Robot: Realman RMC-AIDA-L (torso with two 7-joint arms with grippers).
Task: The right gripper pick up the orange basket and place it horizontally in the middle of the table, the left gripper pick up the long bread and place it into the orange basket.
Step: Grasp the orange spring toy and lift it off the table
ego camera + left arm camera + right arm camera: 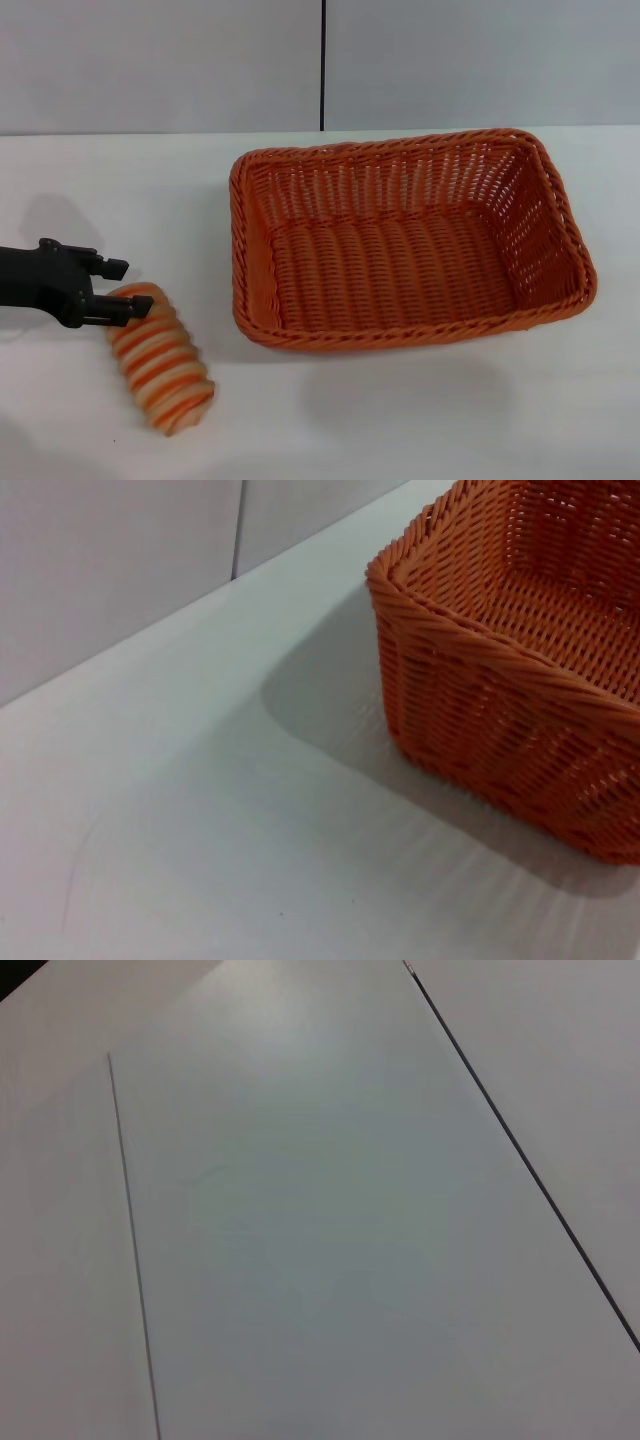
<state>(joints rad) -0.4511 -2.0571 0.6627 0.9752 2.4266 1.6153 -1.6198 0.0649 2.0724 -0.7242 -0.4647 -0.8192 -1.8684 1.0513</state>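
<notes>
1. The long bread (160, 360) lies on the table (400, 420) at my near left in the head view, set on a slant, its far end highest in that view and its near end angled toward the right. Its orange and cream ridges run across it.
2. It sits well clear of the orange basket (410, 240), to the basket's left and a little nearer to me; bare tabletop shows between them.
3. The left gripper (112, 290) comes in from the left edge of the head view, low over the table, and is at the far end of the bread. One finger (115, 268) stands above that end and another (125, 310) lies against the loaf's top ridges. The fingers are spread apart rather than closed; I cannot tell whether they press on the bread or only touch it.
4. The basket stands upright in the middle of the table, long side running across my view, open top up, nothing inside it. Its far rim is close to the grey wall (160, 60).
5. My left wrist view shows one basket corner (420, 590) and its shadow on the white surface.
6. The right gripper shows in none of my views; the right wrist view holds only plain white panels with thin dark seams (130, 1250).
</notes>
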